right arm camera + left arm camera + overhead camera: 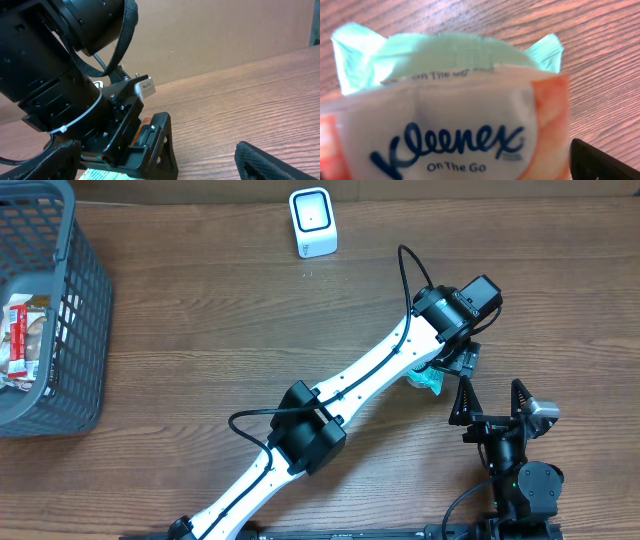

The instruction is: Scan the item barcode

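Note:
The item is a Kleenex tissue pack [460,125], white with orange sides and a pale green end. It fills the left wrist view and lies on the wooden table. From overhead only its green end [430,380] shows beneath my left gripper [447,368]. That gripper is open around the pack, and one black finger [602,162] stands just off the pack's right side. My right gripper [490,395] is open and empty just right of the pack, its fingers pointing towards the left gripper [135,142]. The white scanner [313,222] stands at the far edge. No barcode shows.
A grey plastic basket [75,310] sits at the left edge with packaged goods inside. The left arm [330,405] stretches diagonally across the table from the front. A cardboard wall [225,35] backs the table.

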